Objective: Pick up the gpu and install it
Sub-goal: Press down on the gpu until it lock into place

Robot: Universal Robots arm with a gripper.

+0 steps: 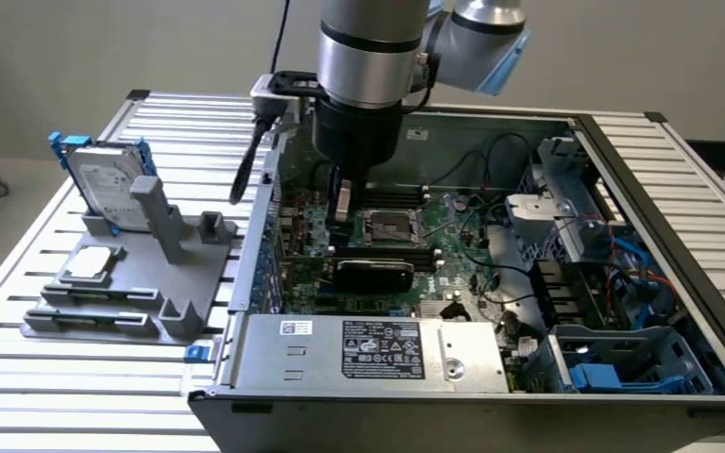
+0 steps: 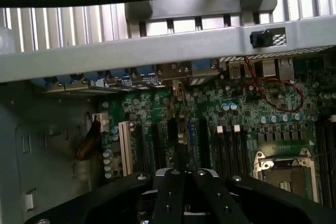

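At the exterior view's left, a silver hard drive (image 1: 109, 179) stood in a grey stand (image 1: 136, 283). Further right, the gripper (image 1: 343, 203) hung squeezed together, empty, inside the computer case (image 1: 665, 236), above the gpu (image 1: 373, 275) on the motherboard (image 2: 231, 124).

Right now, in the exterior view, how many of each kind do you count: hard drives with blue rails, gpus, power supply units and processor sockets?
Hard drive with blue rails: 1
gpu: 1
Power supply unit: 1
Processor socket: 1
Total: 4
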